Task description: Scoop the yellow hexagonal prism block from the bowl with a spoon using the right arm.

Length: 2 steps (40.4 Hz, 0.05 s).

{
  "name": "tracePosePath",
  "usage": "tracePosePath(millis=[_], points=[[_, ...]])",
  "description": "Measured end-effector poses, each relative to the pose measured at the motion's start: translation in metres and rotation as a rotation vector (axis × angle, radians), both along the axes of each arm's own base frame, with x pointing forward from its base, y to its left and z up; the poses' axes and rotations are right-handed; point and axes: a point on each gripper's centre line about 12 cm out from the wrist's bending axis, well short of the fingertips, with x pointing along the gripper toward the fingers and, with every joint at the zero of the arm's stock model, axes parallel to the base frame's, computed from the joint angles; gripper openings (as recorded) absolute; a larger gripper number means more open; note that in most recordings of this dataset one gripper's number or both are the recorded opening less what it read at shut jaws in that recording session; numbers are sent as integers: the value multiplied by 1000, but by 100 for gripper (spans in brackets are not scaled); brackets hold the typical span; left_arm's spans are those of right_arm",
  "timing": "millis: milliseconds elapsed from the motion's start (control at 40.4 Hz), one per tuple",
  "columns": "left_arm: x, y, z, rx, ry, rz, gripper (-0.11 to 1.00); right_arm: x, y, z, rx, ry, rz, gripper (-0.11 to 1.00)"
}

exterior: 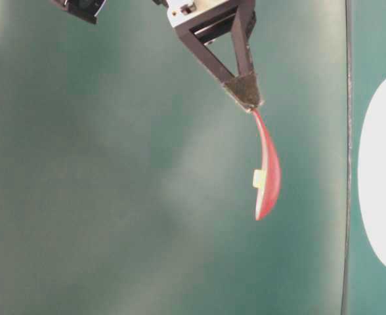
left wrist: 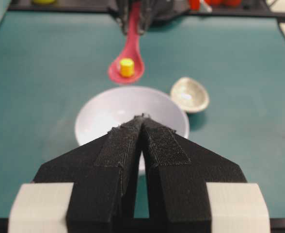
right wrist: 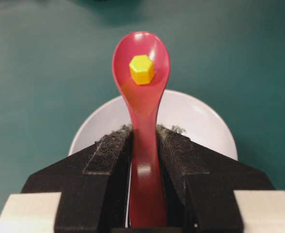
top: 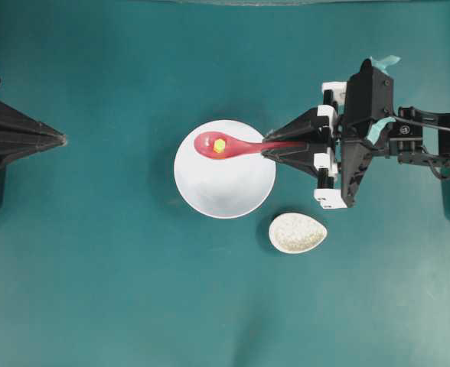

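Gripping the spoon (right wrist: 143, 145) by its handle, the right fingers (right wrist: 106, 160) press in from both sides, the two padded tips closed against the glossy pink-red stem. In the overhead view the right fingers (top: 275, 145) sit at centre right of the frame, just past the bowl's right rim, and the spoon (top: 229, 145) reaches leftward from them over the upper part of the bowl (top: 225, 183).

The yellow hexagonal prism block (right wrist: 142, 69) lies in the spoon's deep oval head, near its middle, one hexagonal face turned up. From overhead the block (top: 220, 144) shows as a small yellow spot inside the red head, above the bowl's upper left area. The left wrist view shows the spoon head raised clear of the white bowl (left wrist: 108, 109), with the block (left wrist: 127, 67) sitting in it.

The left fingers (left wrist: 142, 145) are pressed together with nothing between them, their padded tips meeting in front of the bowl. Overhead they sit at the far left edge (top: 53, 139), well apart from the bowl.

A small speckled egg-shaped dish (top: 297, 232) rests on the teal surface (top: 95, 267) just below and right of the bowl.
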Motion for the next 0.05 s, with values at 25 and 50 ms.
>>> tracePosePath(millis=[25, 50], points=[[0, 0, 0, 1, 2, 0, 2, 0, 0, 1, 0, -2, 0, 23], [0, 0, 0, 0, 0, 0, 2, 0, 0, 0, 0, 0, 0, 23]])
